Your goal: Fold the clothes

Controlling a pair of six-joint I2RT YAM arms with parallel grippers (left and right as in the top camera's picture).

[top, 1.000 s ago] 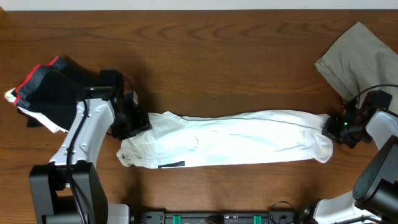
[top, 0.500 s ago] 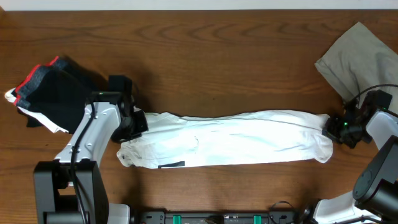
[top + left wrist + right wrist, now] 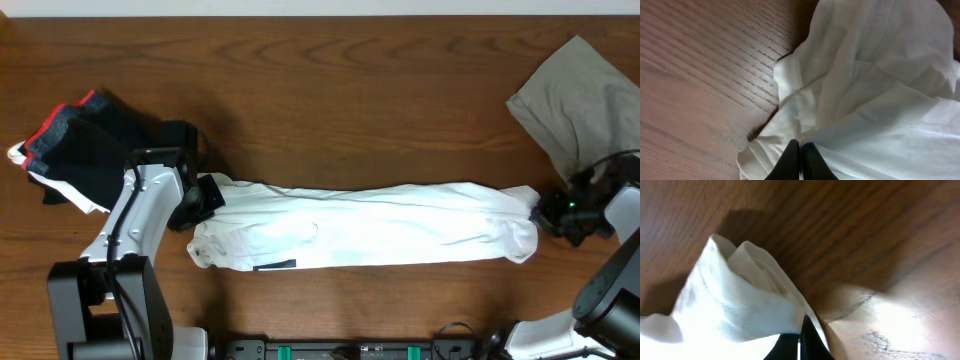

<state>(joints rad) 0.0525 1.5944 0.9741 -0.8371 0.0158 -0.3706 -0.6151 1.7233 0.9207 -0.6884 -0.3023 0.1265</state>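
The white T-shirt (image 3: pixel 370 225) lies as a long folded band across the table, left to right, with a small black print mark (image 3: pixel 275 265) on its front edge. My left gripper (image 3: pixel 207 196) is shut on the band's left end. In the left wrist view the black fingertips (image 3: pixel 792 157) pinch a bunched fold of the white cloth (image 3: pixel 880 100). My right gripper (image 3: pixel 545 210) is shut on the right end. In the right wrist view that gripper (image 3: pixel 799 337) holds a folded corner of the shirt (image 3: pixel 740 300) above the wood.
A grey-khaki garment (image 3: pixel 580 100) lies at the back right, close behind the right arm. Black red-edged garments (image 3: pixel 80 140) are piled at the far left, beside the left arm. Bare wooden table (image 3: pixel 350 100) stretches behind the shirt.
My left gripper has shut on the shirt's left end. The right gripper has shifted slightly right, and the band now lies more stretched out.
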